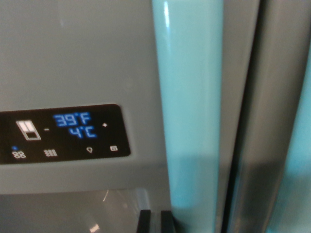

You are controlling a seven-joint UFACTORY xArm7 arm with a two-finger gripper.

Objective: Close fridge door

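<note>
The grey fridge door fills the wrist view at very close range. A vertical turquoise handle runs down it right of centre. Right of the handle, a dark seam separates this door from the neighbouring door, and a second turquoise handle shows at the right edge. Only the two dark tips of my gripper poke in at the bottom edge, just left of the handle's lower part. They stand close together with a narrow slit between them and hold nothing.
A black control panel on the door's left shows 39°F and 4°C in blue, with small icons beneath. Below it lies a recessed dispenser niche with a glossy surface.
</note>
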